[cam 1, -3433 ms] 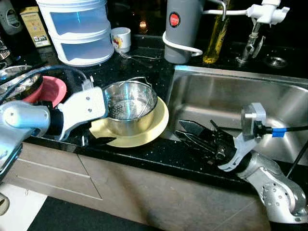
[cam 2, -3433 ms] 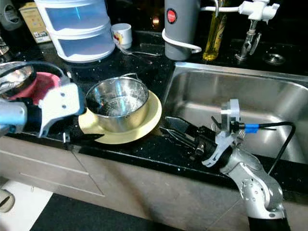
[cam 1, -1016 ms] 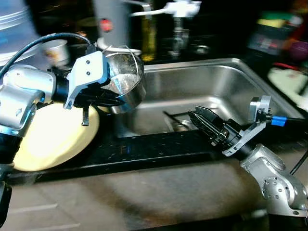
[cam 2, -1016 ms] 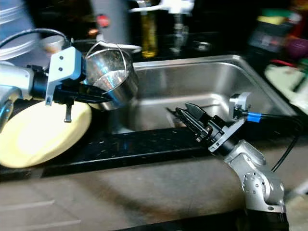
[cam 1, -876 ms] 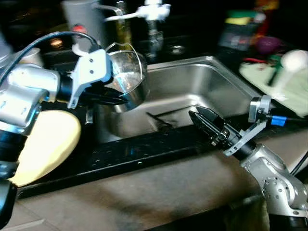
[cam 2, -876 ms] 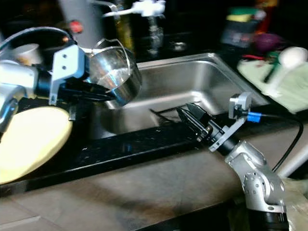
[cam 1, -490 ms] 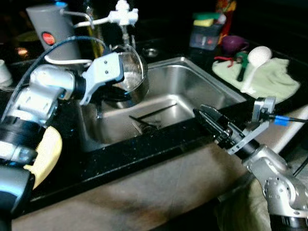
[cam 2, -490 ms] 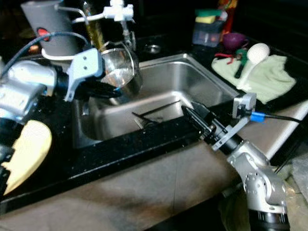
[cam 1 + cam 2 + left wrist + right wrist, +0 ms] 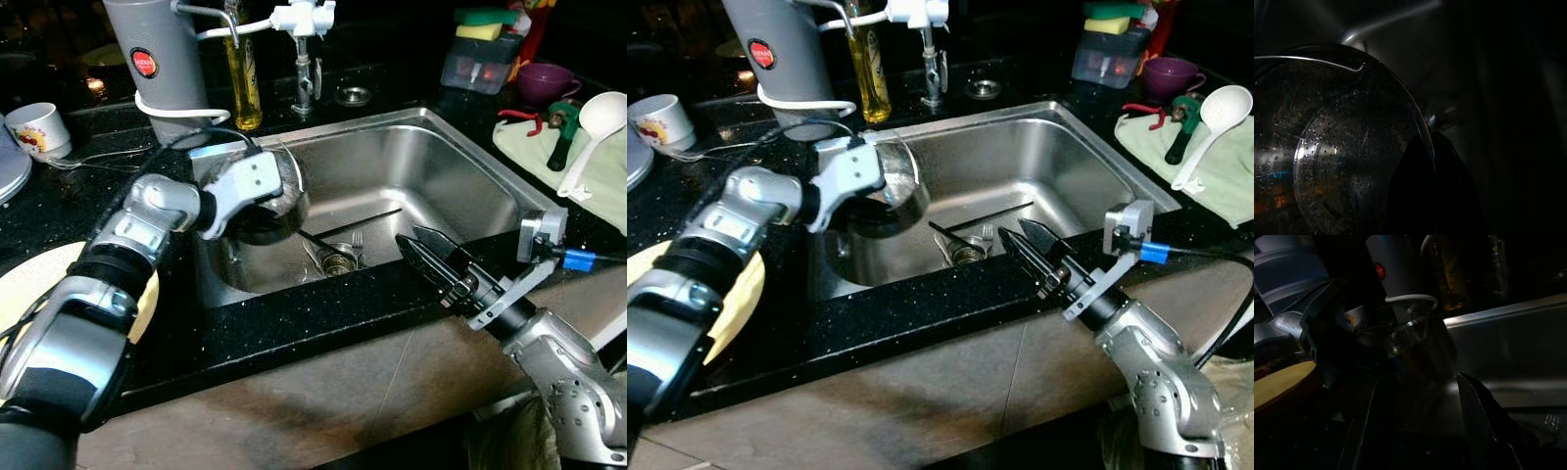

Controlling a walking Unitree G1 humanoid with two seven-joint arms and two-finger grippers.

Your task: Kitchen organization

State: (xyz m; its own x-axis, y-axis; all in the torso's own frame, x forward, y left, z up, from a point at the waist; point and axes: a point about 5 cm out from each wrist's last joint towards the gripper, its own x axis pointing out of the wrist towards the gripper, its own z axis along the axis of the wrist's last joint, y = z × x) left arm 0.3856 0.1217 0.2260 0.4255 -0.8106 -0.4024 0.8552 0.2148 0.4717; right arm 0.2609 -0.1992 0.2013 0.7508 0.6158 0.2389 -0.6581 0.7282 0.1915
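- Because the left hand (image 9: 263,201) is pinching the rim of the steel pot (image 9: 277,196), the head views show it tilted over the left part of the sink (image 9: 460,191), probably to be set down there for washing; cutlery lies by the drain (image 9: 338,257), and the yellow plate (image 9: 743,289) sits on the dark tabletop (image 9: 294,318).
- While idle, the right hand (image 9: 1036,253) hovers over the sink's front edge, fingers spread.
- Seen from the left wrist, the pot's wet bowl (image 9: 1347,166) sits close, one black finger (image 9: 1425,196) laid across its rim.
- Seen from the right wrist, two parted fingers (image 9: 1476,406) point toward the pot (image 9: 1420,345).
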